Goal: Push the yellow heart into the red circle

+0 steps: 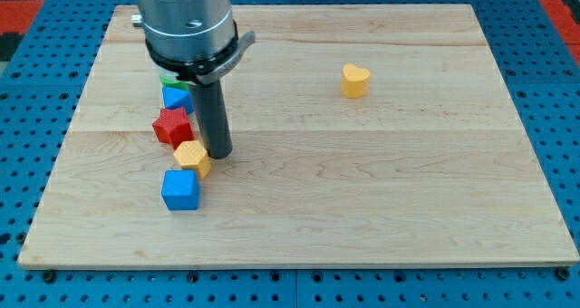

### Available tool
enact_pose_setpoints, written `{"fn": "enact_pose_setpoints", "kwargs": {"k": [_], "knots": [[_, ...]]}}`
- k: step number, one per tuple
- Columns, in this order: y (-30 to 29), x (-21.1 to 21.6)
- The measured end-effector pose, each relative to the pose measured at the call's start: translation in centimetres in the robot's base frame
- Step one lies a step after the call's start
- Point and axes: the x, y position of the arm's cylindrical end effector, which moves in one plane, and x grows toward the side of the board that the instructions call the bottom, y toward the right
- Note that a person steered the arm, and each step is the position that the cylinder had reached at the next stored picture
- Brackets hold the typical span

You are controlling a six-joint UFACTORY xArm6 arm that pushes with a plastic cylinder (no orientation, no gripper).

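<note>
The yellow heart [355, 80] lies alone at the view's upper right of the wooden board [362, 190]. No red circle shows; a red star-shaped block [172, 127] lies at the view's left. My tip [218, 154] rests on the board just right of the red star and touches or nearly touches the upper right of an orange block [192, 158]. The heart is far to the right of and above the tip.
A blue cube [180, 189] lies just below the orange block. Another blue block [176, 96] sits above the red star, with a green block [169, 78] partly hidden behind the arm's grey body [186, 23]. Blue perforated table surrounds the board.
</note>
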Motion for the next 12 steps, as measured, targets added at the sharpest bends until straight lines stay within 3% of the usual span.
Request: {"fn": "enact_pose_setpoints", "kwargs": {"k": [1, 2, 3, 4, 5, 6, 7, 8, 9, 10, 11, 12], "knots": [[-1.4, -0.8], [6.2, -0.9], [17.8, -2.7], [16.7, -8.7], [19.0, -11.7], [25.4, -10.9], [22.1, -16.5], [15.3, -18.3], [20.8, -17.9], [26.6, -14.4], [17.3, -13.9], [14.5, -15.4]]}}
